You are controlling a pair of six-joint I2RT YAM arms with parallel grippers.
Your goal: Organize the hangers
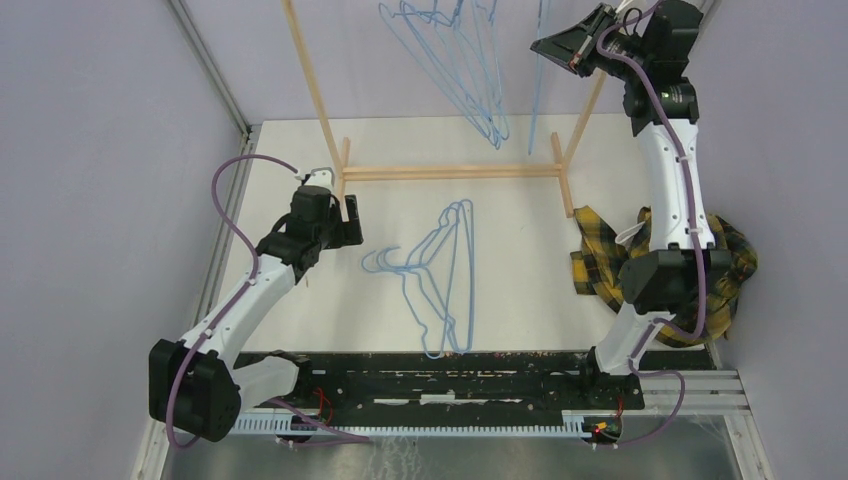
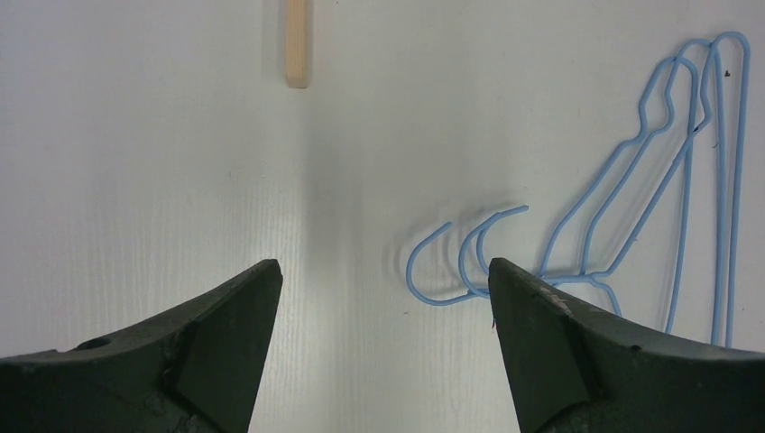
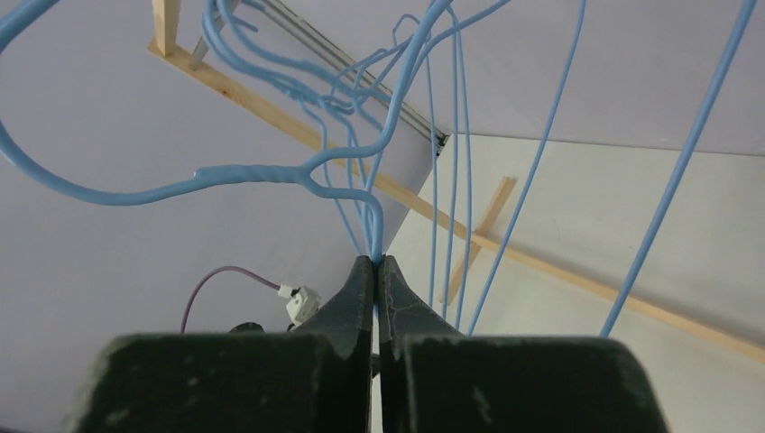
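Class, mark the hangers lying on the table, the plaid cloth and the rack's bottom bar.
hangers (image 1: 462, 270): top view, long wire sides.
plaid cloth (image 1: 598, 262): top view, left fold.
rack's bottom bar (image 1: 450, 172): top view, midpoint.

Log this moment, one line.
left end effector: open, above table | right end effector: shut on hanger, raised | other hangers: some flat on table, some hanging on rack

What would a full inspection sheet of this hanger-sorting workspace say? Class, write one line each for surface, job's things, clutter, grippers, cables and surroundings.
Surface: white table, bearing a light wooden rack.
Job's things: thin light-blue wire hangers: a flat stack on the table; a hanging group between the rack's poles.
Clutter: crumpled yellow-black plaid cloth beside the right arm.
Grippers: left gripper open, empty, over the table near the stack's hooks; right gripper raised, fingers shut on one raised hanger.
Cables: purple cables looped along both arms.
Surroundings: pale lilac walls.
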